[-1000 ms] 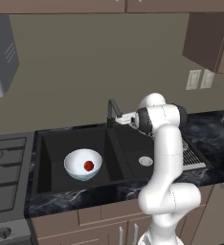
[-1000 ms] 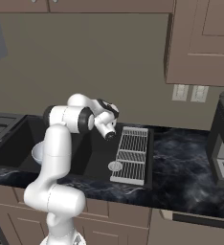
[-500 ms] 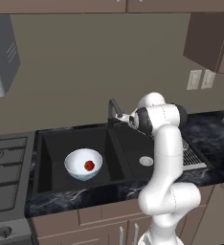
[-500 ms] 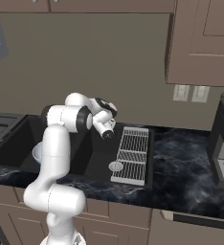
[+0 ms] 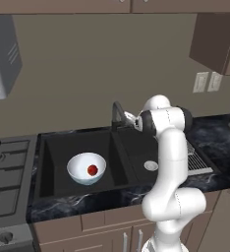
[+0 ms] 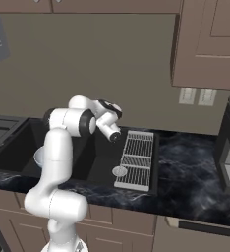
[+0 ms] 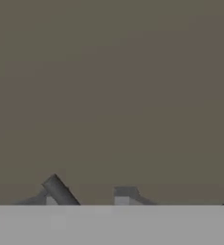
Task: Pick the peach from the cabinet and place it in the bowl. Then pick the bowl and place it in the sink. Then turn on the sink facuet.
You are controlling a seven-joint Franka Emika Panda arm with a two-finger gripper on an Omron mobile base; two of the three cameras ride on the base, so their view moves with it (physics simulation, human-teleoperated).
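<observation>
Landmark: the sink (image 5: 136, 157), black basin set in dark marbled stone.

- Bowl (image 5: 86, 169) sits on the sink floor, left half of the basin, upright. Peach (image 5: 92, 170) lies inside the bowl, near its middle. Judged from this: the fetching of the peach and the carrying of the bowl to the sink are both done.
- Round silver drain (image 5: 151, 165) in the right half of the sink, apart from the bowl.
- What is left, by my reading: the faucet only. Faucet (image 5: 118, 114), a dark curved spout, rises at the back rim of the sink, about midway along it. No water seen running from it or into the basin, so I take it as not yet on.
- Gripper (image 5: 130, 118) is up at the back rim of the sink, just beside the faucet on its right, arm bent over the right half of the basin. Whether it touches the faucet or its lever I cannot tell; too small and partly hidden by the wrist.
- Claw state: cannot tell. From the hand camera, two finger tips (image 7: 61, 191) show at the bottom with bare wall behind them; the dark faucet spout visible between them, at the left one, but the gap cannot be judged.
- In the right half of the sink: a metal drying rack (image 6: 136, 156), untouched.
</observation>
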